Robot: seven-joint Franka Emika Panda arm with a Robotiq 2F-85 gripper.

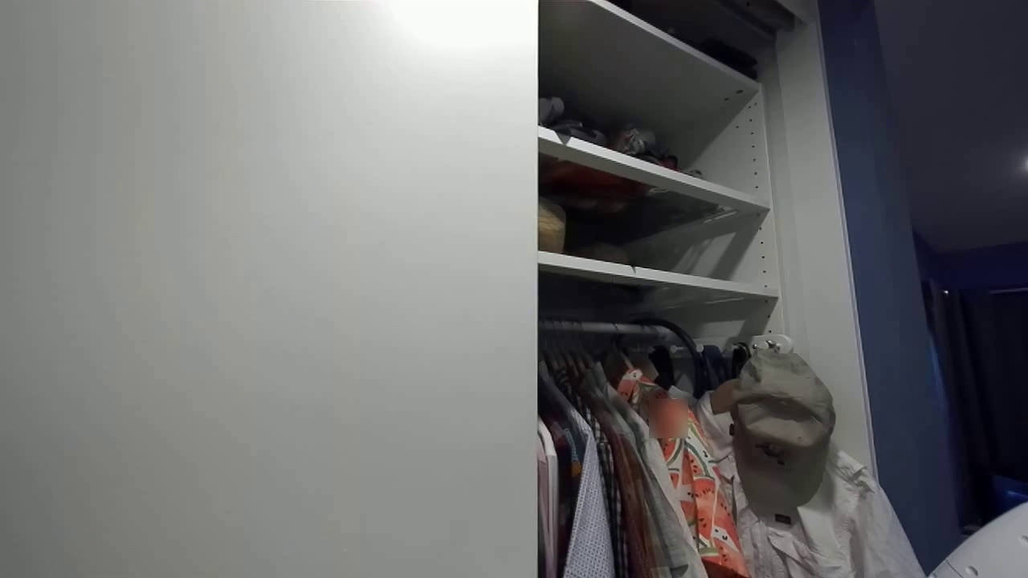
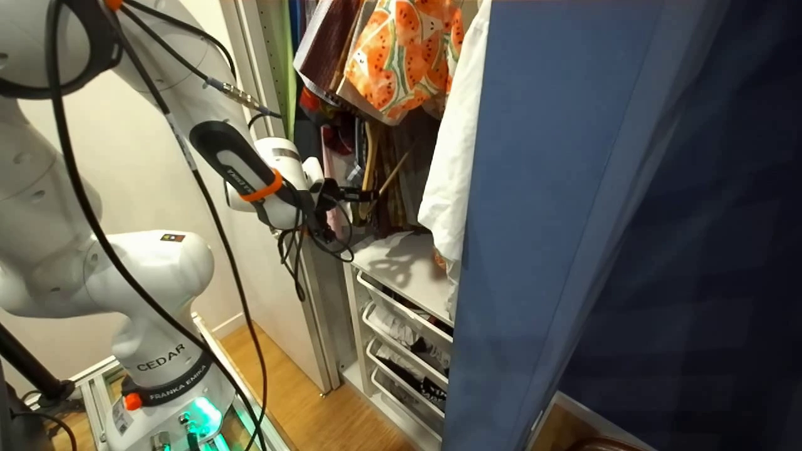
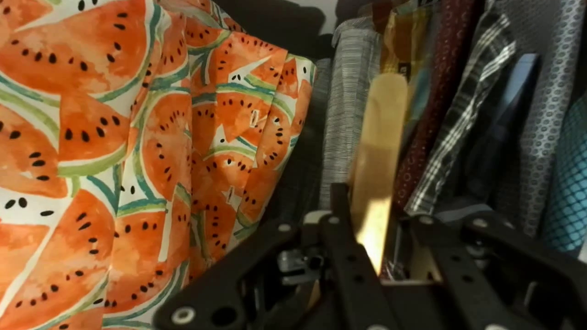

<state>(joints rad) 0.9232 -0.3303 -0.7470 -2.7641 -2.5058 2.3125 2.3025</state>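
Note:
My gripper (image 2: 362, 195) is at the hanging clothes inside a wardrobe. In the wrist view, its black fingers (image 3: 369, 204) look closed around a wooden hanger (image 3: 383, 119); the right fingertip is dark and hard to make out. In an exterior view, the hanger (image 2: 371, 150) spreads in a V from the fingertips, with no garment visible on it. An orange watermelon-print shirt (image 3: 137, 137) hangs left of the fingers in the wrist view, and a grey shirt (image 3: 351, 91) hangs just behind the hanger. The gripper is out of view in an exterior view where the watermelon shirt (image 1: 703, 490) also shows.
Below the gripper is a white-topped drawer unit (image 2: 407, 247) with wire drawers (image 2: 401, 326). A white shirt (image 2: 452, 175) and a blue wall (image 2: 545, 207) stand to its right. A large white panel (image 1: 273, 321) covers part of the wardrobe. Loose cables (image 2: 294, 250) hang from the wrist.

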